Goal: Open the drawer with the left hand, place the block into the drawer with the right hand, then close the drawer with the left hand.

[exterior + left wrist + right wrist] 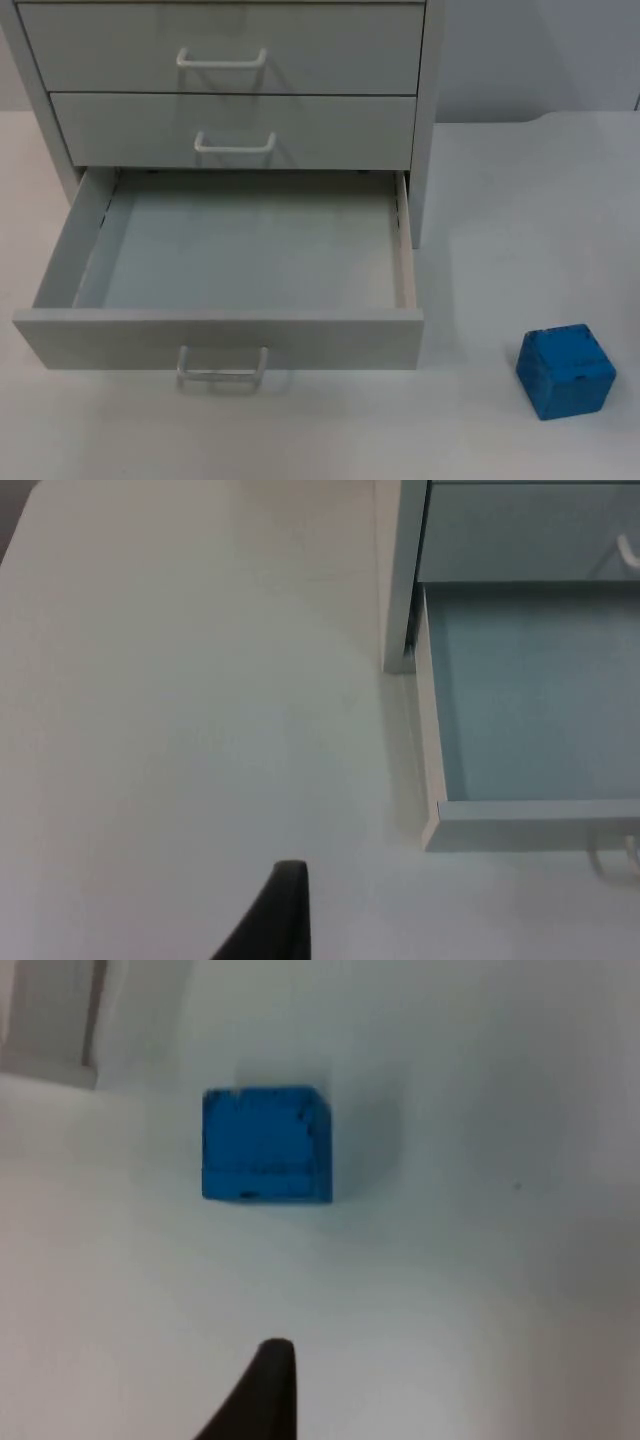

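Right claw fingertip (268, 1385) above blue block (266, 1144), drawer (240, 330) open, no writing

My left fingertip (280, 910) is a matte black blade, tapering to a blunt, squared end. My right fingertip (262, 1385) is equally black, with a rounded tip.

The drawer cabinet (430, 120) is looking like smooth, matt light-grey painted board, and its open bottom drawer (215, 338) is showing the same dull finish on front and walls, with a flat, faintly bluish-grey floor inside. The drawer handles (222, 58) are looking like smooth white plastic or coated metal with a slight sheen. The blue block (566, 370) is appearing matt, its edges chipped and rough. The white table top (520, 200) is reading as smooth and matt. The black fingertip (262, 1395) is looking matt.
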